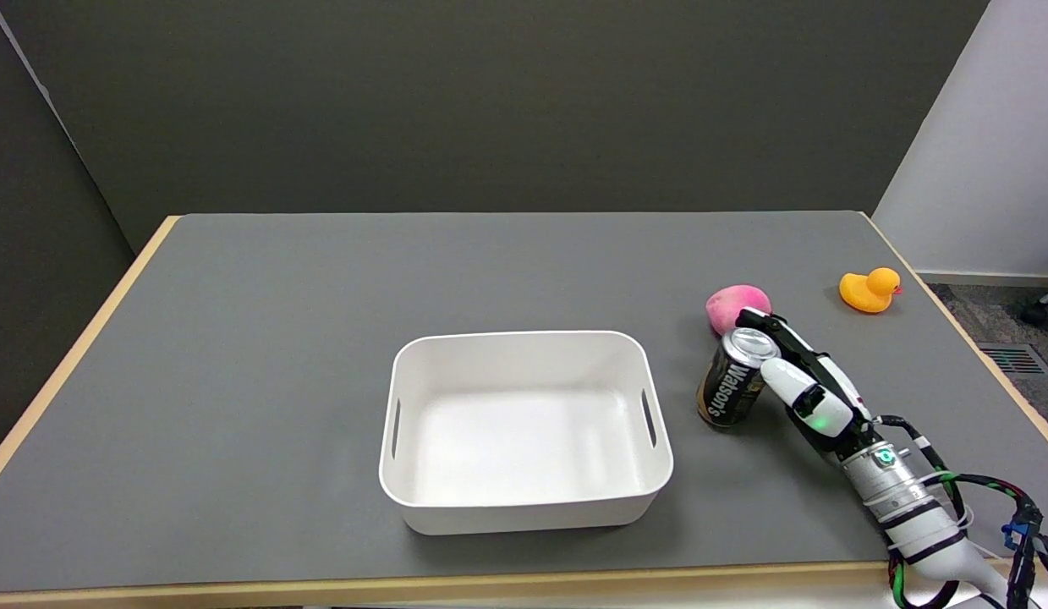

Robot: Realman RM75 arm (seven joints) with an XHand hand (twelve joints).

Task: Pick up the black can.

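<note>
The black can [732, 382] with white lettering is to the right of the white bin, upright with its silver top up. My right hand is open round it near the top. The fingers [773, 328] reach round the far side of the rim, and the white thumb [790, 385] is beside the can's right side. The can's base is at or just above the grey table [236, 338]; I cannot tell which. The arm comes in from the lower right.
A white rectangular bin [524, 427] with slot handles sits mid-table, just left of the can. A pink soft object [735, 306] lies right behind the can and the fingers. An orange rubber duck [869, 290] sits near the table's right edge.
</note>
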